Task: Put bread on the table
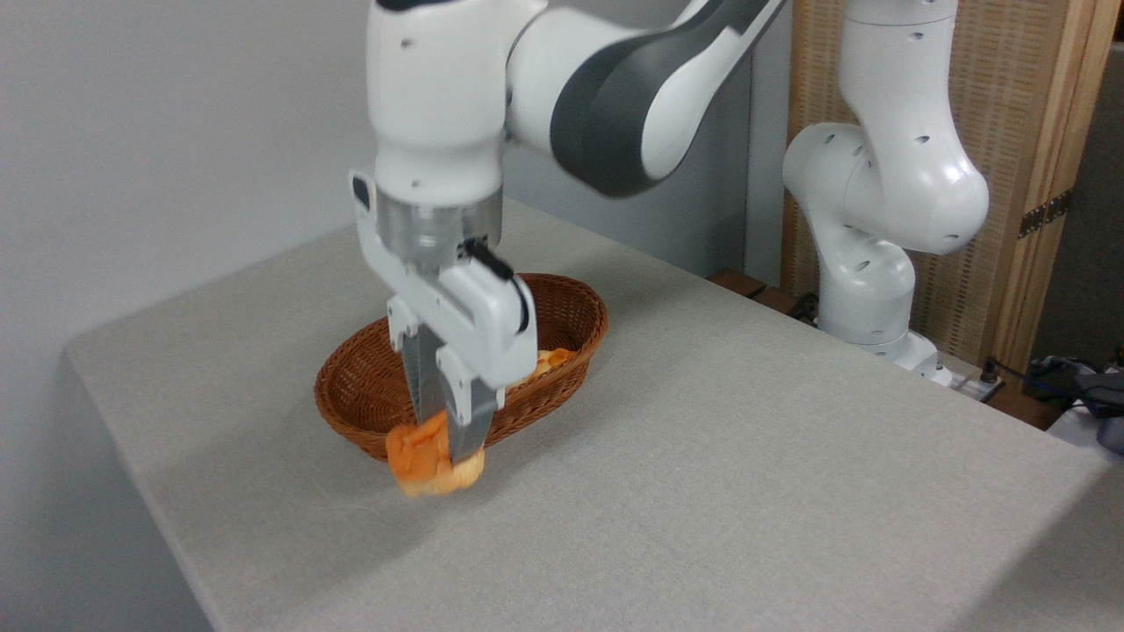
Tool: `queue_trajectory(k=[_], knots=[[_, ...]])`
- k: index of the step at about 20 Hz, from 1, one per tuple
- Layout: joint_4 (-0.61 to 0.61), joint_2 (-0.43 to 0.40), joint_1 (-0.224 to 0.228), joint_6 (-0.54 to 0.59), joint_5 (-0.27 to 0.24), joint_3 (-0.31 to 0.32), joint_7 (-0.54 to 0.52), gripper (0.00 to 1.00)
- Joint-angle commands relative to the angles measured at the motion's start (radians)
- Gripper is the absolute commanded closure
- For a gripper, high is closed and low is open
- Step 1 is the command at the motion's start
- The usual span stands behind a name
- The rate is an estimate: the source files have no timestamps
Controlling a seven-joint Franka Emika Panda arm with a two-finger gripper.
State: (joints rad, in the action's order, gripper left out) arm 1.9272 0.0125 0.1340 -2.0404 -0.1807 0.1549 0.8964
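Note:
The orange-golden bread (420, 463) hangs in the air in front of the basket, pinched between the two grey fingers of my gripper (448, 448), which is shut on it. It is held above the grey-beige table (702, 491), just past the basket's near rim, and looks slightly blurred. Whether it touches the cloth I cannot tell; it seems a little above it.
The oval brown wicker basket (575, 320) stands behind the gripper, with a tip of the pale braided loaf (553, 357) showing past my hand. The arm's white base (865, 290) rises at the table's back right. Bare cloth stretches to the front and right.

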Motion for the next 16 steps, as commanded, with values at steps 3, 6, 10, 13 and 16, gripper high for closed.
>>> queue_trajectory(k=[3,6,10,13,16], knots=[[-0.014,0.046,0.012,-0.029,0.060,0.000,-0.005,0.06],[-0.014,0.055,0.012,-0.047,0.063,0.000,-0.001,0.01],[-0.014,0.055,0.012,-0.047,0.084,0.000,0.002,0.00],[-0.014,0.055,0.012,-0.046,0.084,0.005,0.002,0.00],[-0.046,0.050,0.012,-0.034,0.083,0.006,-0.010,0.00]])
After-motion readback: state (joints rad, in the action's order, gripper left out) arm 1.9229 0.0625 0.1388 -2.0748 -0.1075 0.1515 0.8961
